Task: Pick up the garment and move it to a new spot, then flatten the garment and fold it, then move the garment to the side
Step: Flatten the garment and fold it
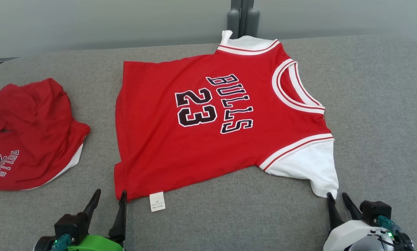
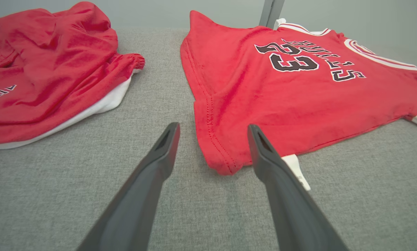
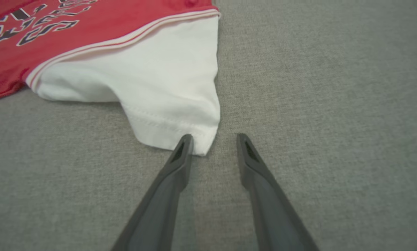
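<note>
fingers of left gripper (image 2: 213, 126): spread wide, nothing held; straddling the near hem corner (image 2: 225, 164) of the jersey (image 1: 208, 139), with one finger over the red cloth.
fingers of right gripper (image 3: 215, 136): set narrower than the left pair, with a clear gap between; one tip touching the point of the white sleeve (image 3: 159, 87); cloth not visibly pinched.
jersey position: mid-table on the grey cloth surface (image 1: 368, 104), front up, lying sideways, neckline toward the right arm and hem toward the left; mostly flat, slightly wavy along the near edge.
far sleeve (image 1: 246, 42): bunched at the far edge of the table, one flap standing up.
second garment (image 1: 30, 132): crumpled red heap to the left of the jersey, apart from it.
step, as judged: flattening about done; probably a grasp of the two near corners ahead of a first fold.
risk 1: thin bite on the sleeve point, with only the very tip between the jaws; likely slip-out on the lift.
risk 2: left pinch catching the care label or the top layer alone; danger of leaving the lower layer behind and opening the fold.
risk 3: one corner held and the other lost; skew and fresh creases as a result.
risk 4: far sleeve folded in while bunched; a lump inside the fold.
risk 5: drag toward the left during the lift; possible tangle with the second garment.
</note>
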Controlling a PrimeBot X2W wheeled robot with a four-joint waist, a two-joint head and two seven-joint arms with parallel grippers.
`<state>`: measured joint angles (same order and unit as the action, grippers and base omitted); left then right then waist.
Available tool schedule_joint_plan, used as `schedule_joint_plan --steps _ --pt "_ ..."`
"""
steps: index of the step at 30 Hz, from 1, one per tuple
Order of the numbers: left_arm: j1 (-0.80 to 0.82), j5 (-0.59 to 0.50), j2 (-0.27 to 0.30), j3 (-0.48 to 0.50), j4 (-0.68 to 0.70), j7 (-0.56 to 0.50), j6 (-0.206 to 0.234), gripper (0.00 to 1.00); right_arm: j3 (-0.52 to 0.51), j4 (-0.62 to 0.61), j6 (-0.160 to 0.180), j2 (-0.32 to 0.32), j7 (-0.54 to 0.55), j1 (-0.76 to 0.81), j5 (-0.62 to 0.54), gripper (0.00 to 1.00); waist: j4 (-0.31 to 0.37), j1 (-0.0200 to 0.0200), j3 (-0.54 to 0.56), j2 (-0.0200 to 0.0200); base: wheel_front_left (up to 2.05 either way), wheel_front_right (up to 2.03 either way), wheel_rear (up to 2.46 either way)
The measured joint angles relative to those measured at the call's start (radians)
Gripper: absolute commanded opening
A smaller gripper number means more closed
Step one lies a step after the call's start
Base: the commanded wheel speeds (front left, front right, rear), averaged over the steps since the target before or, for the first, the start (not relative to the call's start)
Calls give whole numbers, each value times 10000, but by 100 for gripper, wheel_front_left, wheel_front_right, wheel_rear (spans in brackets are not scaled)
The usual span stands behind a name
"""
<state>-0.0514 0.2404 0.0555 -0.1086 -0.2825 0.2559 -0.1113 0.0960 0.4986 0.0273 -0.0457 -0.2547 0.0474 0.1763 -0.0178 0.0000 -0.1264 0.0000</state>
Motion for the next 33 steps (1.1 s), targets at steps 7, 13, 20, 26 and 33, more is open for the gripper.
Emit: schedule_joint_plan --steps 7,13,20,26,33 --pt "98 -17 -13 -33 -174 0 -33 100 65 272 -100 10 -2 -305 21 0 -54 0 -85 0 0 0 0" --pt "105 -4 -27 -591 -978 -2 -117 100 -13 343 -217 23 -13 -399 268 0 -78 0 -109 0 0 0 0" --pt "112 31 -25 -656 -1246 0 -117 100 -943 -715 -173 59 4 -1043 798 0 33 0 -102 0 0 0 0" --pt "192 27 -21 -890 -1386 -2 -119 100 -1455 -1223 -77 -102 4 -1134 784 0 208 0 -62 0 0 0 0" --pt "485 -25 -15 -1152 -1584 0 -132 100 -1758 -1383 -69 -207 4 -1133 685 0 256 0 -87 0 0 0 0"
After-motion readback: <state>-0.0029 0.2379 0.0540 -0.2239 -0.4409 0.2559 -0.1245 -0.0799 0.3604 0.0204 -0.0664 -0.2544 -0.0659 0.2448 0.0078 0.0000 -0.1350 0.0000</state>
